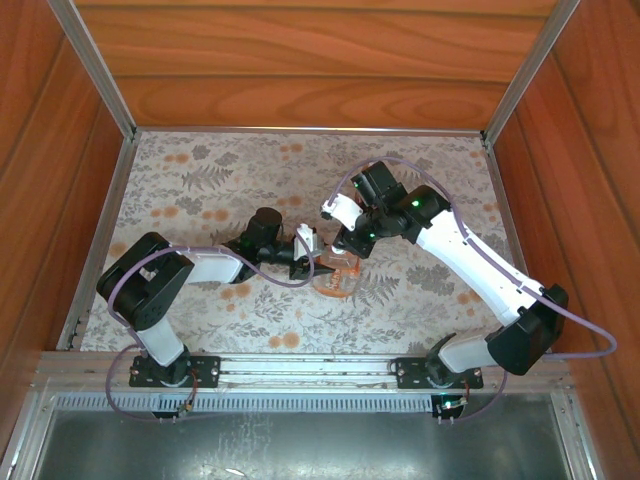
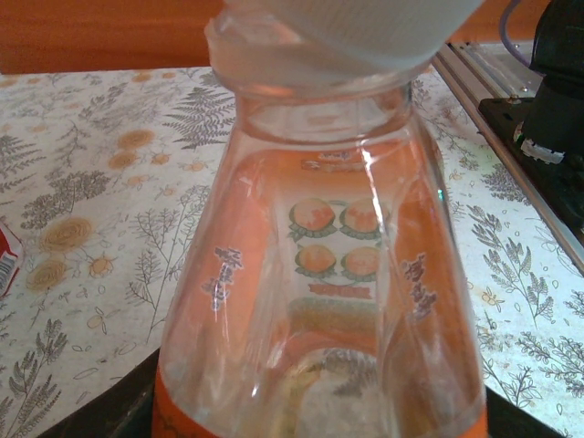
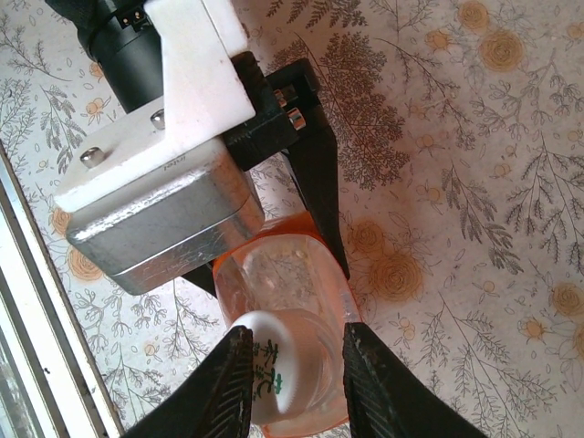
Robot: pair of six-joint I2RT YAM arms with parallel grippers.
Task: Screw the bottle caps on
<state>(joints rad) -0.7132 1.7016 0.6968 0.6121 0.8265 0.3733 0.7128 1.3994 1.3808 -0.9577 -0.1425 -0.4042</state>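
Note:
A wide, squarish clear bottle (image 1: pixel 335 272) with an orange printed label around its body stands upright on the flowered table. My left gripper (image 1: pixel 318 262) is shut on its lower body, and its black fingers (image 3: pixel 319 196) flank the bottle (image 3: pixel 283 274) in the right wrist view. A white ribbed cap (image 3: pixel 274 365) with green lettering sits on the bottle's neck and shows at the top of the left wrist view (image 2: pixel 356 32). My right gripper (image 3: pixel 297 351) straddles the cap from above. One finger touches the cap's side, the other stands a little off it.
A red and white object (image 2: pixel 5 260) lies at the left edge of the left wrist view. An aluminium rail (image 2: pixel 493 100) and the right arm's black base (image 2: pixel 557 109) sit to the right of the bottle (image 2: pixel 319 274). Wooden walls enclose the table (image 1: pixel 200 180).

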